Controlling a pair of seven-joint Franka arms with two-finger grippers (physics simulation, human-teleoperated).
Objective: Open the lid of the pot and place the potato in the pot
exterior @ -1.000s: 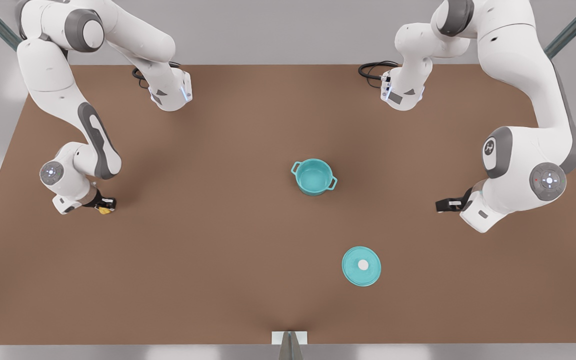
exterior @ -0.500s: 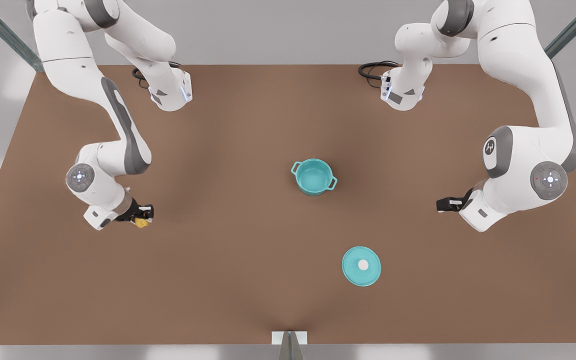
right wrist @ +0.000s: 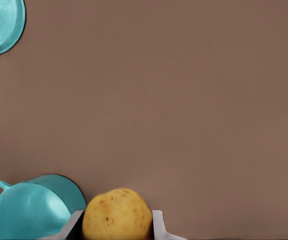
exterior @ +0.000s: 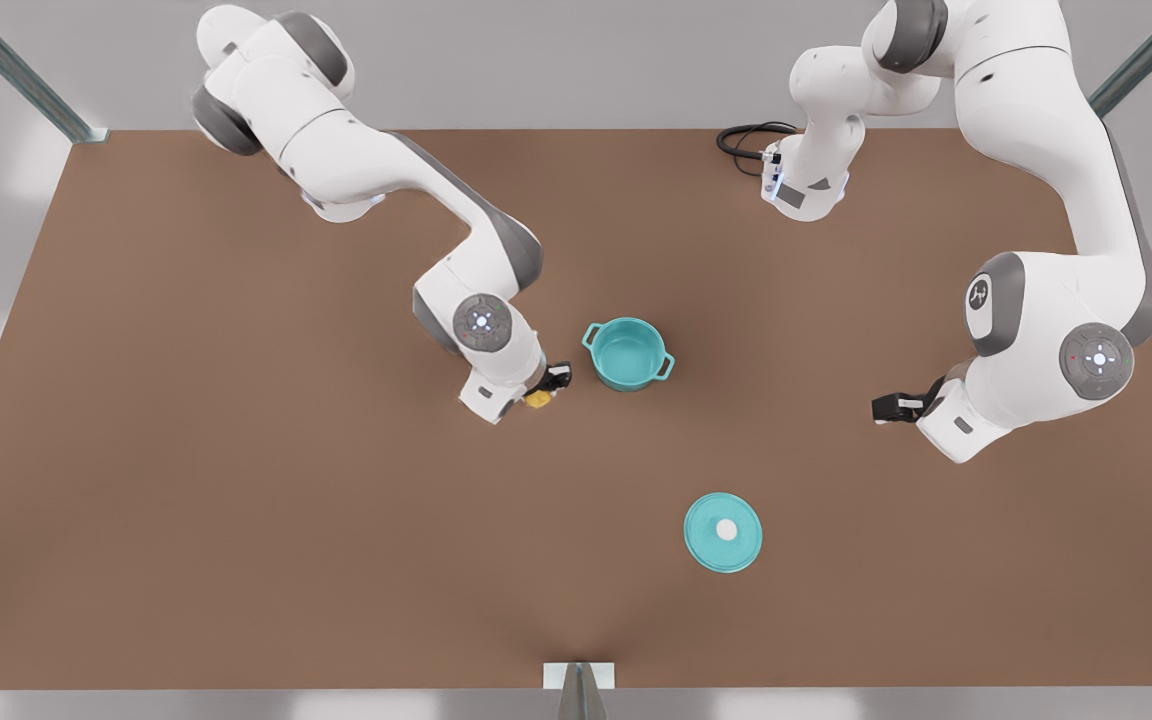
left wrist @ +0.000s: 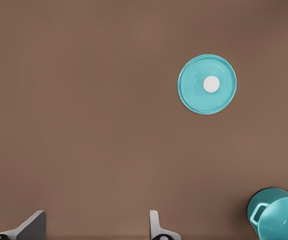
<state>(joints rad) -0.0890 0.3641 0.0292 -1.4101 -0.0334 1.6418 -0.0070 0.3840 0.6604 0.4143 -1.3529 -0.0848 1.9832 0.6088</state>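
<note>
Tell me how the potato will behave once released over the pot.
The potato, clamped in the right pincer, looks rounded and lumpy, so it will probably roll on landing. The pot is open and wider, so its walls should contain it. It looks firm, so probably won't deform.

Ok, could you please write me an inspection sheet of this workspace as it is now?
Surface: brown table, flat, no spills seen.
Job's things: pot open and upright mid-table; pot lid flat on the table, apart from the pot, knob up; potato held beside the pot, not yet inside.
Clutter: nothing seen.
Grippers: right claw shut on the potato, close to the pot on the front view's left; left claw open, empty, waiting at the front view's right.
Cables: black cable coiled by an arm base at the far edge.
Surroundings: grey wall, metal struts at the corners.
</note>
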